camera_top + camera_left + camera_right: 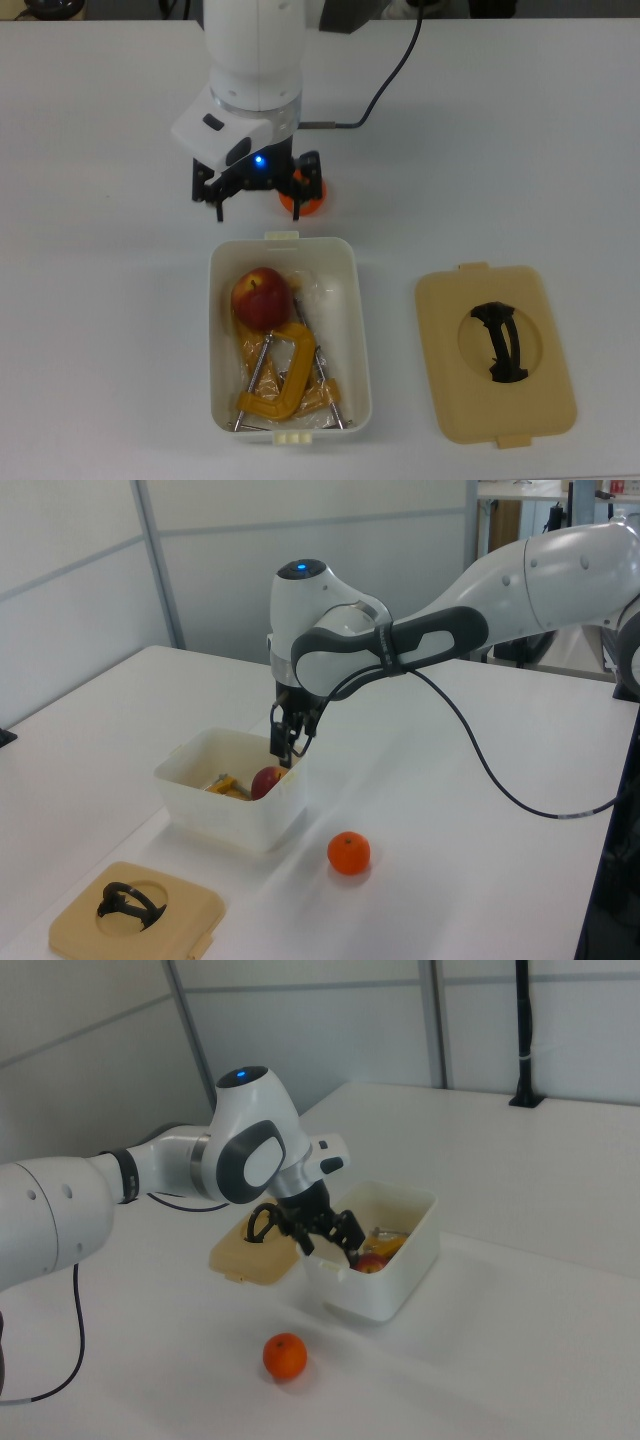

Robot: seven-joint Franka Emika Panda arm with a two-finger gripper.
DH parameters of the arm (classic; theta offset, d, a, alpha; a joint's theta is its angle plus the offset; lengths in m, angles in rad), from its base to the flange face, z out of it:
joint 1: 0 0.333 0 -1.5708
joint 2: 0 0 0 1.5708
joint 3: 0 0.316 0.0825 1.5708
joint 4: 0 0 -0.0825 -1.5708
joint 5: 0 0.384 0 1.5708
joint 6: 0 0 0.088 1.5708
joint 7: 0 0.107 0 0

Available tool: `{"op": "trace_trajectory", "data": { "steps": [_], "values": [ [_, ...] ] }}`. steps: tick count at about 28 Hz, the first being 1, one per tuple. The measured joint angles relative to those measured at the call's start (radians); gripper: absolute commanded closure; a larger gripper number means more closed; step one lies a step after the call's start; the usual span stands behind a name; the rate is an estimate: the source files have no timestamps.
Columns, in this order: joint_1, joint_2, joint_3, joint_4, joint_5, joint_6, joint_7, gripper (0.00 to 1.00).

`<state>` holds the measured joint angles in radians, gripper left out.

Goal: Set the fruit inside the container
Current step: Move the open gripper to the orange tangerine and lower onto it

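White table (100, 350), red apple (262, 296) inside white tub (355, 330), orange (349, 853) outside

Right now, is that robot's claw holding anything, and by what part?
Nothing. The claw is open and empty above the table. The dark red apple lies in the white rectangular plastic tub; the bright orange sits on the table.

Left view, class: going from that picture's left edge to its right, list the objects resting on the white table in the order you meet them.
Flat tan lid with black handle → white rectangular plastic tub, holding the dark red apple → bright round orange.
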<state>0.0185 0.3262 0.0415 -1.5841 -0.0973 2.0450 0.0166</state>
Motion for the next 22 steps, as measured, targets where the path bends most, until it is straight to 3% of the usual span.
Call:
{"op": "trace_trajectory", "data": {
  "steps": [6, 14, 22],
  "values": [
    [0.001, -0.005, 0.021, -0.014, 0.026, -0.129, -0.033, 0.0],
    [0.022, 0.003, 0.037, -0.11, 0.027, -0.137, -0.038, 0.0],
    [0.049, 0.019, 0.038, -0.158, 0.027, -0.136, -0.038, 0.0]
  ]
}}
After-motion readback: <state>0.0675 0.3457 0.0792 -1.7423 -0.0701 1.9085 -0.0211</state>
